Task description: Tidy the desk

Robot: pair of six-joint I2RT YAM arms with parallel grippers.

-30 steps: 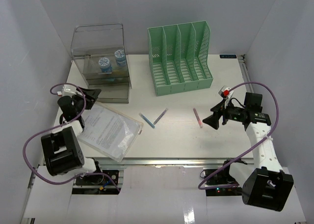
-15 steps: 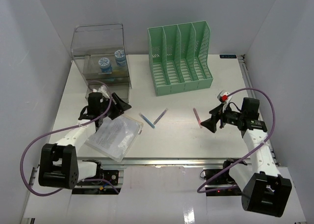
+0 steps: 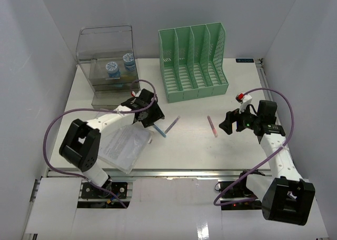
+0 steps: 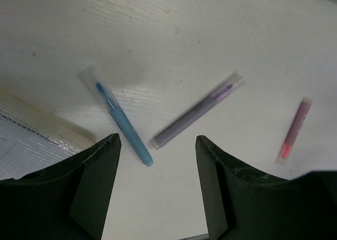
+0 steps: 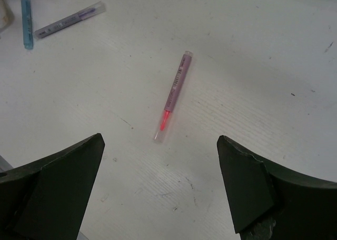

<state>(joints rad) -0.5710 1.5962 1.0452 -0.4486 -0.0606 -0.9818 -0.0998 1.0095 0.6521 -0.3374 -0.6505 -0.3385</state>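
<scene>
The white desk (image 3: 247, 87) holds three pens near its middle: a blue pen (image 3: 157, 129), a purple pen (image 3: 172, 125) and a red pen (image 3: 211, 126). My left gripper (image 3: 152, 115) is open and empty, hovering just left of the blue and purple pens. In the left wrist view, the blue pen (image 4: 118, 119) and purple pen (image 4: 197, 111) lie just beyond my open gripper (image 4: 158, 144). My right gripper (image 3: 226, 124) is open and empty, just right of the red pen. In the right wrist view, the red pen (image 5: 174, 95) lies between and ahead of my fingertips (image 5: 95, 145).
A clear folder of papers (image 3: 124, 145) lies at the front left, partly under my left arm. A green slotted file rack (image 3: 193, 61) stands at the back centre. A clear drawer box (image 3: 110, 71) with blue round tubs stands at the back left. A metal rail (image 3: 184, 171) runs along the front edge.
My left arm has swung from the desk's left edge rightward, across the folder, to the blue and purple pens. My right gripper has stayed near the red pen, shifting only slightly.
</scene>
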